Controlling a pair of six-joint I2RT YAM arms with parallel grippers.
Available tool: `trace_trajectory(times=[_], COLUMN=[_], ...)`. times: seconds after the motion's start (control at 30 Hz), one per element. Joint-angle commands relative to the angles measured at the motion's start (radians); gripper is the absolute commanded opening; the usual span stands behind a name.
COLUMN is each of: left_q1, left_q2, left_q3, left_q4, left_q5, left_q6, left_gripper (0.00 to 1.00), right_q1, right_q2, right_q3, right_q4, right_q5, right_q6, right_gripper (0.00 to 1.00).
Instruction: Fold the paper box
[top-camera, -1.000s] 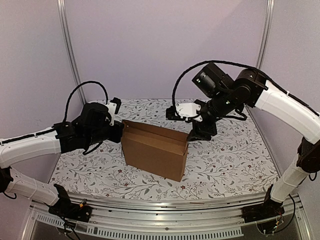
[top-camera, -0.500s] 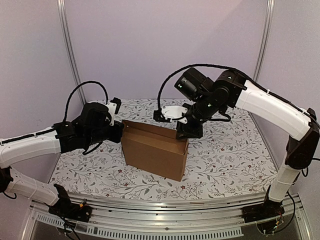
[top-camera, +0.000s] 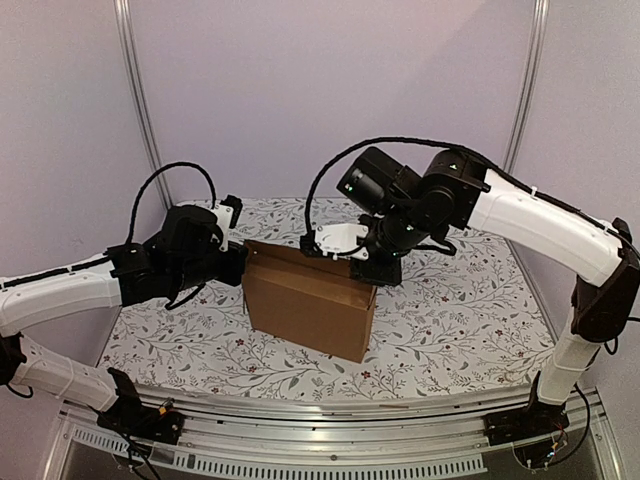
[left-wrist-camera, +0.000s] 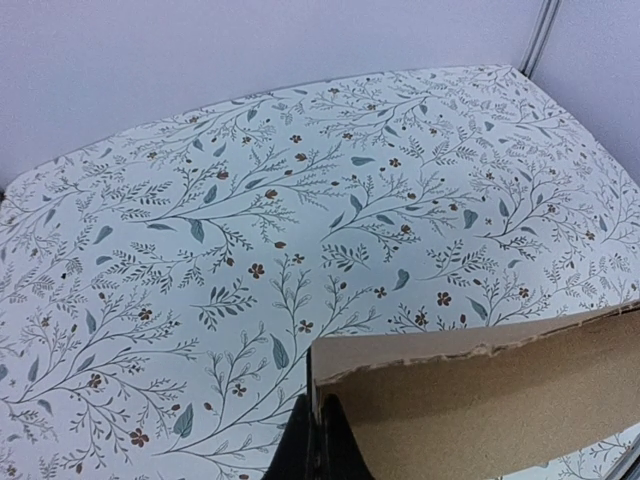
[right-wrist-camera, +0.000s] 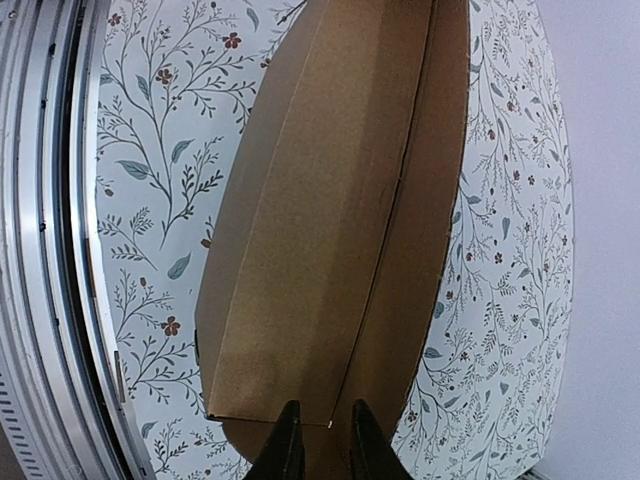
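Two ends of the paper box (top-camera: 305, 305): left claw (left-wrist-camera: 318, 432) clenches one, right claw (right-wrist-camera: 325, 435) straddles the other, grip unclear.

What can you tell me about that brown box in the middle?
The paper box is plain brown corrugated cardboard, unmarked, standing tall and narrow on the flowered table, one long top flap folded down, the back one still up, nothing inside. The left tool pinches one top corner; the right tool sits at the opposite end's top edge, grip unclear.

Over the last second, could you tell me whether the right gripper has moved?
Yes. The right gripper has swung left, from past the right end of the paper box to over its top right corner; the box stayed put.
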Motion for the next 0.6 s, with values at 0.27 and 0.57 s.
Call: trace_trajectory(times=[0.27, 0.57], left_q1=[-0.023, -0.023], left_q2=[0.031, 0.024], left_q3=[-0.054, -0.055], left_q4=[-0.185, -0.187], left_q5=[0.053, 0.049], left_q6=[-0.006, -0.002], left_gripper=[0.0, 0.0], right_q1=[0.003, 0.002], right_q2=[-0.038, 0.013], right_q3=[-0.041, -0.051], right_q4=[0.12, 0.12], right_q5=[0.18, 0.181], right_q6=[-0.064, -0.051], right_gripper=[0.46, 0.25])
